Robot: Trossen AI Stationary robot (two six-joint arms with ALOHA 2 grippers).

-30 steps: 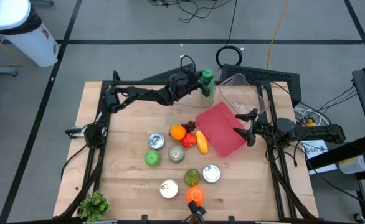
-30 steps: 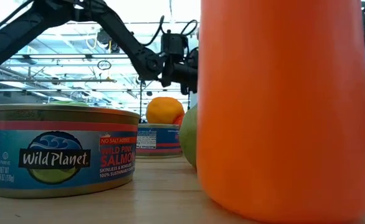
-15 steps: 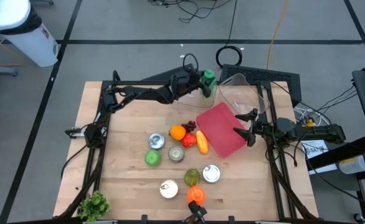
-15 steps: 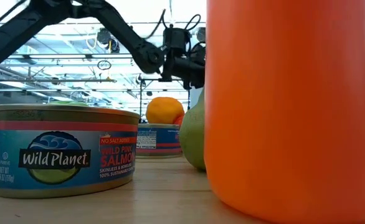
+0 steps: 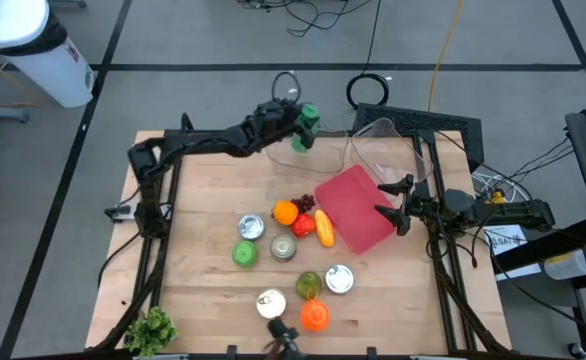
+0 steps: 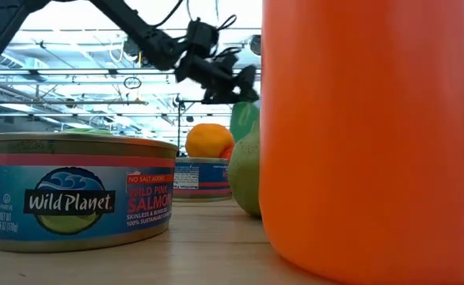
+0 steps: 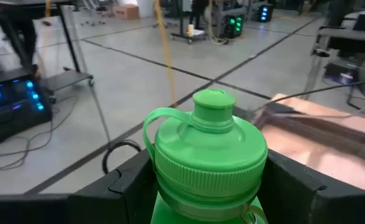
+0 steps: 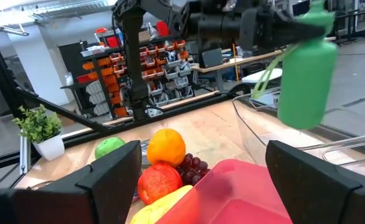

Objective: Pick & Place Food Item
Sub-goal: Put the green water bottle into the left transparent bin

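Green bottle (image 5: 304, 127) pinched up in left gripper (image 5: 295, 120), hanging over far edge. Not placed yet. Right gripper (image 5: 391, 200) spread, idle by pink bin (image 5: 353, 207).

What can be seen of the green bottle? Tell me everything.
The green bottle looks like smooth plastic, with a ribbed green screw cap, a small spout lid on top and a thin carry loop at its side. The left gripper is shut on it just below the cap, holding it lifted clear of the wooden table, near the far edge. In the right wrist view it hangs slightly tilted beside the clear plastic container. Nothing but the gripper touches it.
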